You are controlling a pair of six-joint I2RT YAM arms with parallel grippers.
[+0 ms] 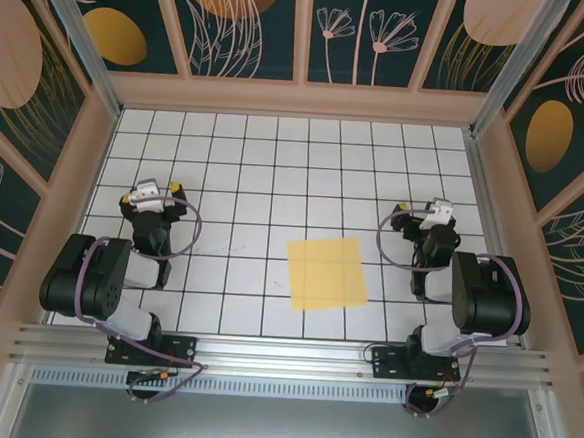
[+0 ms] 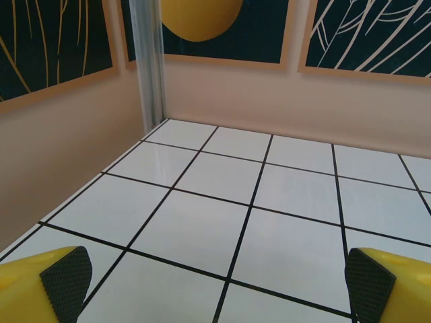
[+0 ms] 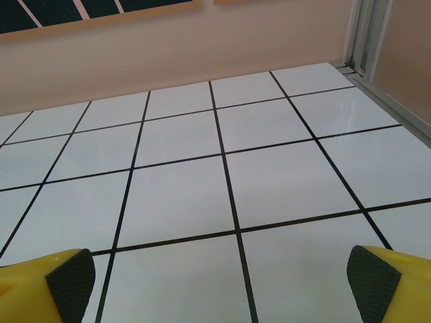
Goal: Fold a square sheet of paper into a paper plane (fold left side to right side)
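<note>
- Dark walls [image 1: 236, 15] printed with leaves and orange discs, framed in pale wood, close round three sides.
- White bench [image 1: 276, 168] ruled in a black grid fills the floor of the enclosure.
- Left arm [image 1: 98, 276] and right arm [image 1: 482, 292] sit folded at the near edge, one at each side, with their wrists pointing toward the far wall.
- Yellow sheet of paper [image 1: 326, 273] lies flat on the bench between the two sets of jaws. It is well apart from the left jaws and near the right jaws without touching them. It sits a little closer to the arm bases than either, turned slightly against the grid.
- Left jaws stand wide and hold nothing. In the left wrist view the black pads [image 2: 67, 282] sit at opposite bottom corners with bare tiles between them.
- Right jaws are equally wide and empty, their pads [image 3: 71, 282] far apart over bare tiles.
- Progress, as I judge it, is nil. The sheet is a full square with no crease showing, so the left-to-right fold and every later fold remain.
</note>
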